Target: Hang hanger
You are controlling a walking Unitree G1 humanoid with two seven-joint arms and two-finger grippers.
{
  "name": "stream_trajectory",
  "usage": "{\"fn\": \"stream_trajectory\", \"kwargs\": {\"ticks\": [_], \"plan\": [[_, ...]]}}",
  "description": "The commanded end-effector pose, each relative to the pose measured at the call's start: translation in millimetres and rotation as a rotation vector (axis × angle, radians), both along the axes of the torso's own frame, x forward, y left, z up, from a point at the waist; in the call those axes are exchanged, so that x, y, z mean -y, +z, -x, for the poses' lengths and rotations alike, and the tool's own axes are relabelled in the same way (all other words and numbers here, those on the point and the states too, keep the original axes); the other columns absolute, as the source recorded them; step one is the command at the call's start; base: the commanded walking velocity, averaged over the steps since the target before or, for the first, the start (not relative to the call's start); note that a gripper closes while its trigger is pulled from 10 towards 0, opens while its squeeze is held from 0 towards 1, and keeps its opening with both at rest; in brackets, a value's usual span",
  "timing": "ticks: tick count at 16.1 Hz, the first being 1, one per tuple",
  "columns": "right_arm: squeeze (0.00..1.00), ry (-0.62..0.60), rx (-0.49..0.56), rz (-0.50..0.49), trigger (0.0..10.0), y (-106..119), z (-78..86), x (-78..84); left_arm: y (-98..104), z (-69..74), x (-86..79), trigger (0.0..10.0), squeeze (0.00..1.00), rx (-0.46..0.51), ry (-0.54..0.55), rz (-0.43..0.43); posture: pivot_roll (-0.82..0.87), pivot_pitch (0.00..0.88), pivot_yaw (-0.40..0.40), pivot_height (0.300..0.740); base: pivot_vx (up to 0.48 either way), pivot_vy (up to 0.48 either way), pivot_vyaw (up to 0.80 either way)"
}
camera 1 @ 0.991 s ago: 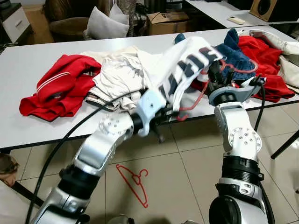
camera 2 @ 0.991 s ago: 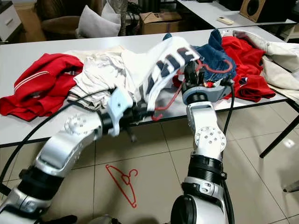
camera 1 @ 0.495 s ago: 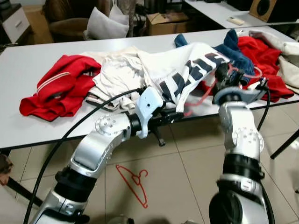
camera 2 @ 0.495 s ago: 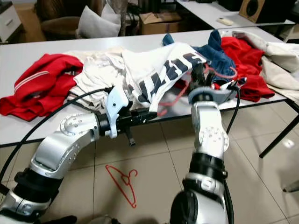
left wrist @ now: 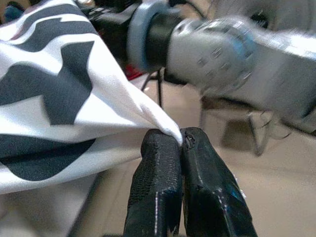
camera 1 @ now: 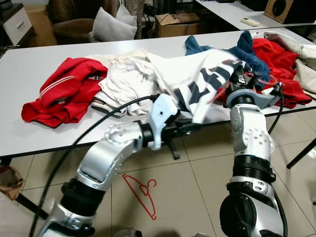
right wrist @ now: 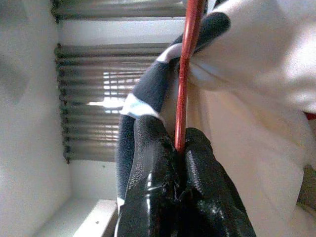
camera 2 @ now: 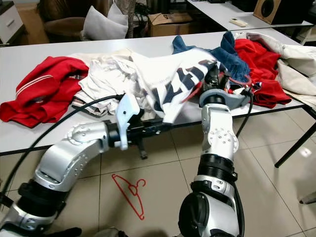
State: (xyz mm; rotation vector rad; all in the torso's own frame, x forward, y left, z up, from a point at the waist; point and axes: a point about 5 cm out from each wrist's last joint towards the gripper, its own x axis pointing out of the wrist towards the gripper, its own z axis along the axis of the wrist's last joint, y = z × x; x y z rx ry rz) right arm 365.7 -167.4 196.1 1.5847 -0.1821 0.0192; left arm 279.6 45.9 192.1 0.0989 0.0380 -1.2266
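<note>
Both jaws pinch: left gripper shirt hem, right gripper red hanger.

I read this as an office-like workroom put to use for sorting laundry: a long white table stands on a floor of pale square tiles, with a second white table behind it. The near table is heaped with red, white and blue clothes. Behind it I see an open brown cardboard box, a grey cushion on a dark armchair, and a wooden speaker box.
</note>
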Motion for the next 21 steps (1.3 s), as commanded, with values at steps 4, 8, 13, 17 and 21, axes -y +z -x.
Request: {"fn": "stream_trajectory", "kwargs": {"ticks": [4, 8, 13, 17, 21], "plan": [[0.0, 0.033, 0.027, 0.106, 10.0, 7.3, -0.2, -19.4, 25.6, 7.9, 10.6, 0.0, 0.0, 0.002, -0.065, 0.109, -0.07, 0.0, 0.006, 0.71, 0.0, 0.0, 0.0], [0.0, 0.068, 0.019, 0.073, 10.0, 4.1, 1.6, -25.8, 23.7, 10.9, 16.5, 0.0, 0.0, 0.047, -0.085, 0.025, -0.07, 0.0, 0.008, 0.71, 0.0, 0.0, 0.0], [0.0, 0.083, 0.041, 0.084, 10.0, 6.7, 5.5, -17.4, 30.6, 1.6, 0.8, 10.0, 1.0, -0.002, -0.022, 0.021, -0.07, 0.0, 0.013, 0.71, 0.0, 0.0, 0.0], [0.0, 0.081, 0.05, 0.136, 10.0, 8.5, 5.7, -11.0, 31.7, 5.2, -2.2, 10.0, 1.0, -0.02, -0.042, 0.031, -0.07, 0.0, 0.013, 0.71, 0.0, 0.0, 0.0], [0.0, 0.099, 0.087, 0.244, 10.0, 9.5, 9.2, -6.9, 30.8, 7.3, -6.0, 10.0, 1.0, -0.033, -0.031, 0.016, -0.06, 0.0, 0.008, 0.71, 0.0, 0.0, 0.0]]}}
